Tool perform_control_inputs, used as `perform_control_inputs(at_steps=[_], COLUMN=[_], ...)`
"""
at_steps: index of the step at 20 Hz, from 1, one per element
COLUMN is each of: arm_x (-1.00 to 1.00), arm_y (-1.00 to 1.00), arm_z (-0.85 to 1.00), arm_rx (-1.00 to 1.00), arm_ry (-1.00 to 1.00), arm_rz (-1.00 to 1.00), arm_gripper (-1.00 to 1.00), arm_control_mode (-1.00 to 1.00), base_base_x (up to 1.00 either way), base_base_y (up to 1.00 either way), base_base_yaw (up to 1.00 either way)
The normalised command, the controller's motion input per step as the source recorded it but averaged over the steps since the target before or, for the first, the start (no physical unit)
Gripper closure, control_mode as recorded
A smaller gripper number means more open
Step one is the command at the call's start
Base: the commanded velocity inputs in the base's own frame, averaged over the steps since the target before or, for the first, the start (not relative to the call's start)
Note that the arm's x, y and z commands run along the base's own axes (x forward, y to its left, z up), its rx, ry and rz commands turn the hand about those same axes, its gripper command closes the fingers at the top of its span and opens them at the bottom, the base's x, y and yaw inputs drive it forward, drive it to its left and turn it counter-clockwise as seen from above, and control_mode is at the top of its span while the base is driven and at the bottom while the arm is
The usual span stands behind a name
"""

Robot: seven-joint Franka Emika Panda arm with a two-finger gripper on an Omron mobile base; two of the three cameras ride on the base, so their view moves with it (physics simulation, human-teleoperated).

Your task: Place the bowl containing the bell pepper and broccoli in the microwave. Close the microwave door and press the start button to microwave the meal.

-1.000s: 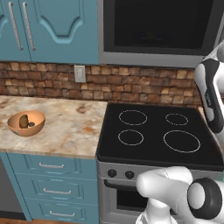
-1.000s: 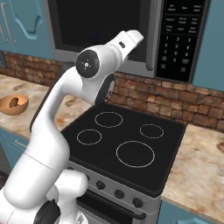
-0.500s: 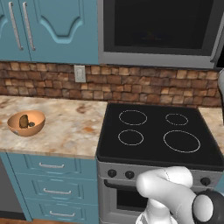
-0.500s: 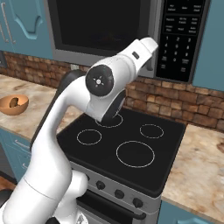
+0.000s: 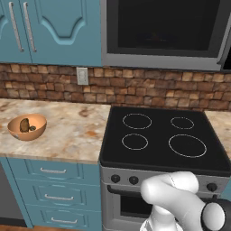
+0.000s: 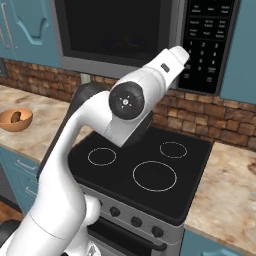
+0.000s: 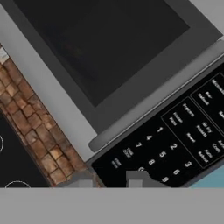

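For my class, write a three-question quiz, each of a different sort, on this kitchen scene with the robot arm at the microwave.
1. True or false: the microwave door is shut.
2. What does the hand view show closest ahead of the gripper? A) the stove B) the keypad C) the orange bowl
3. Fill in: the orange bowl sits on the ______, left of the stove.

Key: 1 true; 2 B; 3 counter.
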Motion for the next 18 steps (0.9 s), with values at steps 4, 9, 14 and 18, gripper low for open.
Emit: perform_control_inputs(at_steps=[4, 9, 14, 18], arm_x=[0.0, 0.05, 0.25, 0.41], arm_y=[-0.05, -0.1, 0.0, -0.17], arm_z=[-0.28, -0.33, -0.06, 0.0], arm_rx=[-0.1, -0.09, -0.06, -0.01], arm_ry=[-0.1, -0.1, -0.01, 0.0], arm_rz=[0.14, 0.11, 0.03, 0.0], arm_gripper=[1.0, 1.0, 1.0, 1.0], arm_control_mode=[-1.0, -1.0, -1.0, -1.0], base_base_x=[0.0, 0.0, 0.0, 0.0], base_base_y=[0.0, 0.0, 0.0, 0.0], base_base_yaw=[0.0, 0.0, 0.0, 0.0])
